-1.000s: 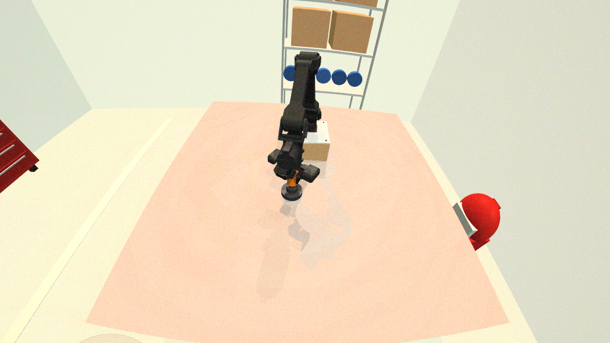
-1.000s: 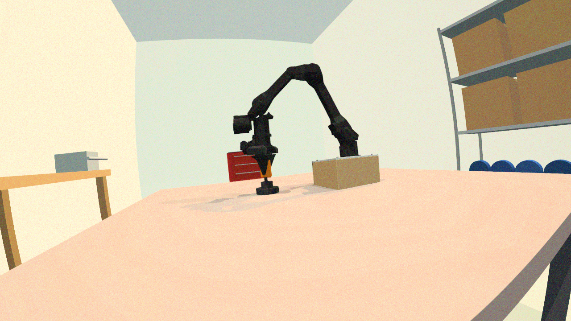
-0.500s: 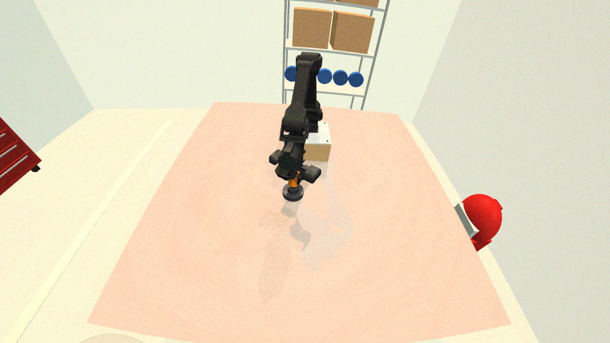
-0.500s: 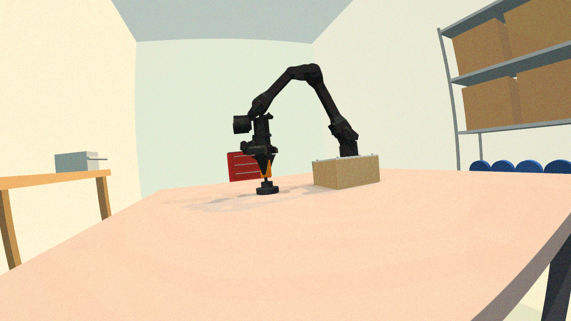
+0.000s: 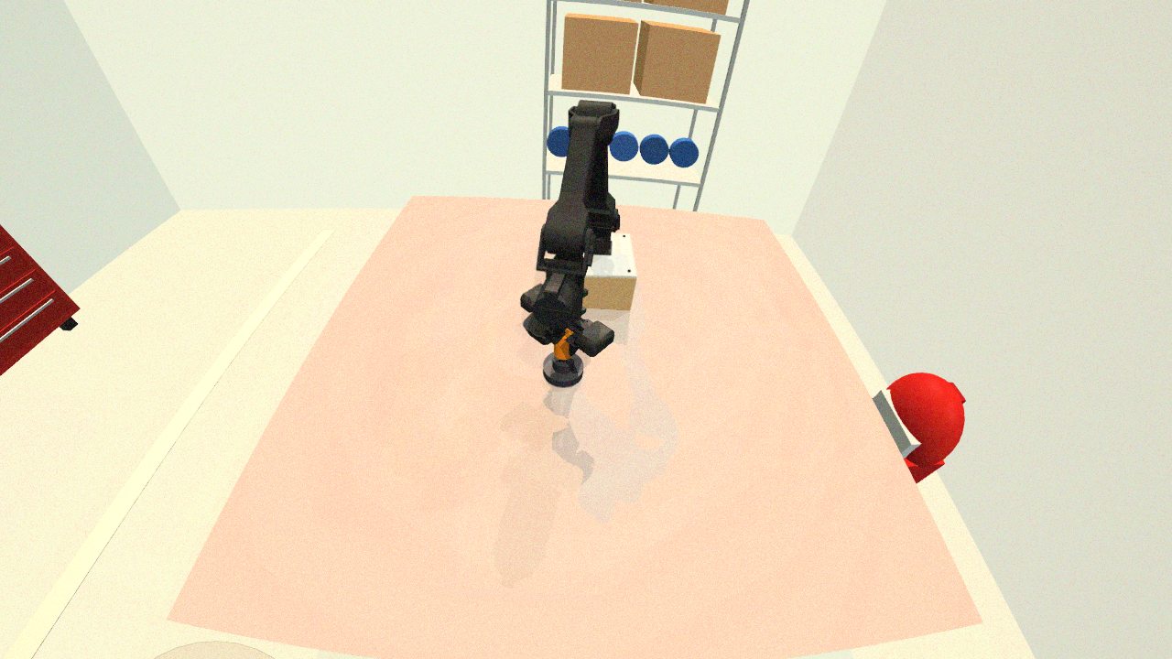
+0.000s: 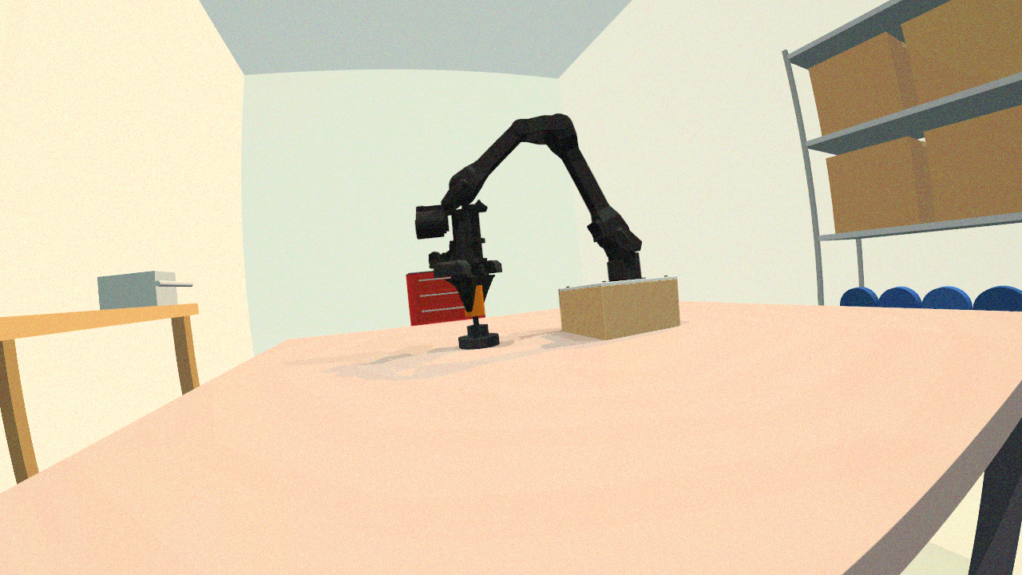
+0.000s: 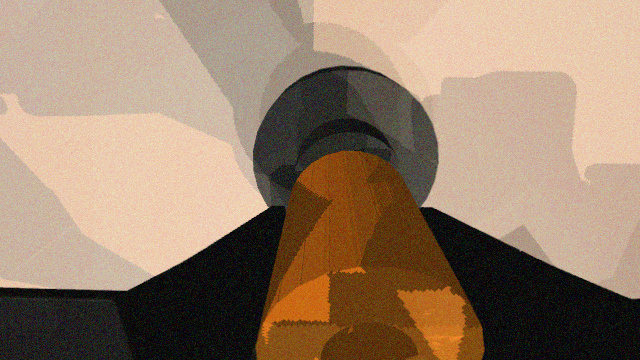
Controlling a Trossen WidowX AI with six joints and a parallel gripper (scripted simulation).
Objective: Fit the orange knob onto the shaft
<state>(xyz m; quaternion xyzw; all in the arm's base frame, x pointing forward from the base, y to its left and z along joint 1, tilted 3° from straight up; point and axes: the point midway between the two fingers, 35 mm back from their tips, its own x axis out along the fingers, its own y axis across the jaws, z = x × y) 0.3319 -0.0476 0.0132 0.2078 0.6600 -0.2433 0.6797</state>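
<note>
The orange knob (image 5: 562, 347) (image 6: 478, 301) (image 7: 345, 220) is upright between the fingers of my gripper (image 5: 565, 344) (image 6: 474, 303) (image 7: 351, 220), which is shut on it. The dark round pedestal (image 5: 562, 376) (image 6: 477, 341) (image 7: 410, 125) stands on the table under the knob. A short piece of the dark shaft (image 6: 475, 321) shows between the knob's underside and the pedestal's raised middle, so the knob sits above the pedestal with a gap. The shaft's upper end, its flat side and the knob's hole underneath are hidden.
The arm's base stands on a wooden box (image 5: 610, 291) (image 6: 639, 307) with a white top, behind the pedestal. A red rounded object (image 5: 926, 417) is beyond the table's right edge in the top view. Shelves and a red drawer cabinet (image 6: 430, 296) are in the background.
</note>
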